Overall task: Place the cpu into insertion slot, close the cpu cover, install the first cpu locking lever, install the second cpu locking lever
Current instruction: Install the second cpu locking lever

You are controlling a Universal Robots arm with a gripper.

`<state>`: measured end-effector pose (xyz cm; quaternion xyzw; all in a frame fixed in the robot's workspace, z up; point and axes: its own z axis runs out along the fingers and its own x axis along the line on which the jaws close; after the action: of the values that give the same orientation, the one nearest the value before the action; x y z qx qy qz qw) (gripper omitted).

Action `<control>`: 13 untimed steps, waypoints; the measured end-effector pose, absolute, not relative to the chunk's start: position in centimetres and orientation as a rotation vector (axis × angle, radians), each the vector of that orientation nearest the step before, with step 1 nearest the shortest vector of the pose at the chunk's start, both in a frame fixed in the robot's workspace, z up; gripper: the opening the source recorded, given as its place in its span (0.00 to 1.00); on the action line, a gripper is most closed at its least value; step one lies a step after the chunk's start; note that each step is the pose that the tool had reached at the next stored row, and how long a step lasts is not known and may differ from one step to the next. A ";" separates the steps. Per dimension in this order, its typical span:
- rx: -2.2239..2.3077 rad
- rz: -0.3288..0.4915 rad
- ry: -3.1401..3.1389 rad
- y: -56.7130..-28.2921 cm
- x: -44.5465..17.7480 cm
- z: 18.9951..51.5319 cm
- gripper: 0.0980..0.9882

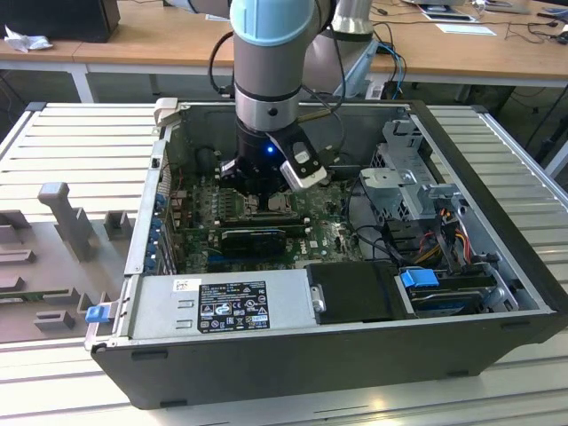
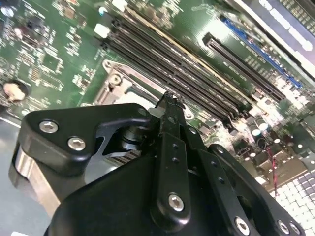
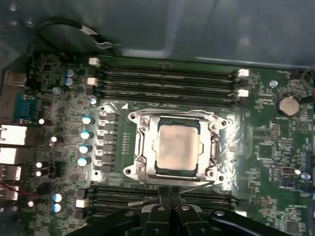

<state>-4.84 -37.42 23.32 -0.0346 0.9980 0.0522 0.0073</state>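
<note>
The cpu (image 3: 177,147) lies flat in the insertion slot (image 3: 136,117) on the green motherboard, its pale metal top showing. The cpu cover (image 3: 144,147) lies down around it as a silver frame. A thin wire lever (image 3: 199,185) runs slightly tilted along the socket side nearest my fingers. My gripper (image 3: 170,192) is shut with nothing between its fingers, tips just off that socket edge by the lever. In the second wrist view the gripper (image 2: 170,98) hangs low over the socket corner (image 2: 115,81). In the exterior view the gripper (image 1: 264,191) is down inside the open computer case (image 1: 293,355).
Long black memory slots (image 3: 167,78) flank the socket on both sides. A coin battery (image 3: 288,104) sits near one corner. A black card (image 1: 253,238), a power supply (image 1: 231,306) and a drive cage with cables (image 1: 417,191) crowd the case. A grey fixture (image 1: 53,248) lies at the exterior view's left.
</note>
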 end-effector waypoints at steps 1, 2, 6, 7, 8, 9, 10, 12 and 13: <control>-0.113 0.169 3.120 -37.5 -5.0 23.2 0.01; -0.116 0.176 3.120 -37.5 -5.1 23.1 0.01; -0.127 0.207 3.117 -37.6 -5.1 22.3 0.01; -0.130 0.208 3.117 -37.7 -5.1 22.1 0.01; -0.133 0.211 3.117 -37.8 -5.1 21.9 0.01; -0.138 0.228 3.115 -38.0 -5.2 21.7 0.01; -0.141 0.255 3.112 -38.2 -5.3 21.7 0.01; -0.143 0.304 3.107 -38.7 -5.5 21.6 0.01; -0.143 0.321 3.104 -38.9 -5.6 21.6 0.01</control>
<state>-5.58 -38.90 21.58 -0.0457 0.9936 0.1027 0.0087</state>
